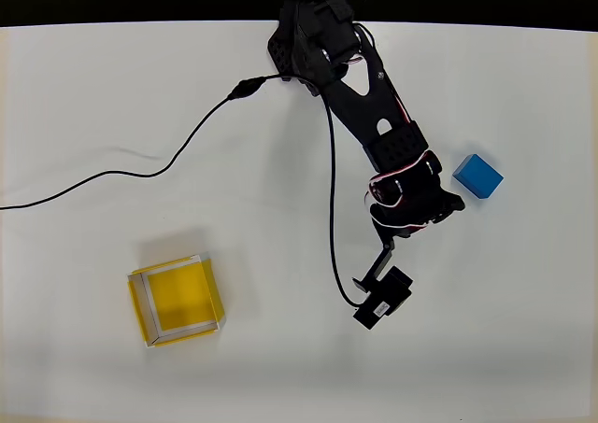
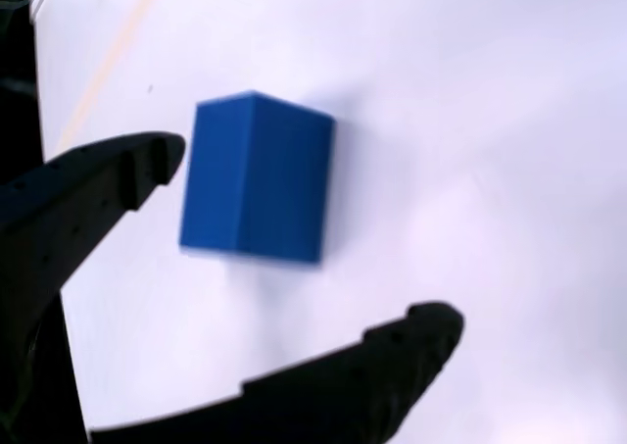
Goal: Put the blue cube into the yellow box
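Item: small matte bright-blue cube (image 1: 478, 176), resting on the white table (image 1: 93, 96), well to the right of your landmark, the shallow yellow open-topped box (image 1: 176, 301), in the overhead view. Your black two-finger gripper (image 2: 312, 236) stands just beside the cube, fingers (image 2: 118, 174) spread apart, holding nothing.

I see a plain white table (image 1: 112, 96) carrying everything. The blue cube (image 1: 477, 176) sits on it toward the right in the overhead view, the yellow box (image 1: 176, 301) lower left, well apart. A black cable (image 1: 140, 172) trails across the surface to the left edge.
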Robot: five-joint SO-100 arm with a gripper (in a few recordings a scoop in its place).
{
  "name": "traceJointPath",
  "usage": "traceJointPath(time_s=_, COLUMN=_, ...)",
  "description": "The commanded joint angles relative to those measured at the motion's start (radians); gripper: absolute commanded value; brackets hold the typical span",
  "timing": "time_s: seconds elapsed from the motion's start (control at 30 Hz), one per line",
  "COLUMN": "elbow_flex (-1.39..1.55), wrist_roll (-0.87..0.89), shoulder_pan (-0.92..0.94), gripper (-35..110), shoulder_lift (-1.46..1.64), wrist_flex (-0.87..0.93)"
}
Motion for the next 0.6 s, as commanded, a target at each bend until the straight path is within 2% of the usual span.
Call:
traceJointPath(time_s=0.0, elbow_flex=-0.198, wrist_roll=0.029, shoulder_pan=-0.117, gripper=48, shoulder_lift=-0.014, wrist_flex=-0.003)
traceJointPath(time_s=0.37, elbow_flex=-0.256, wrist_roll=0.13, shoulder_pan=-0.319, gripper=48, shoulder_lift=-0.175, wrist_flex=-0.031)
traceJointPath(time_s=0.57, elbow_flex=-0.265, wrist_roll=0.163, shoulder_pan=-0.364, gripper=48, shoulder_lift=-0.236, wrist_flex=-0.035)
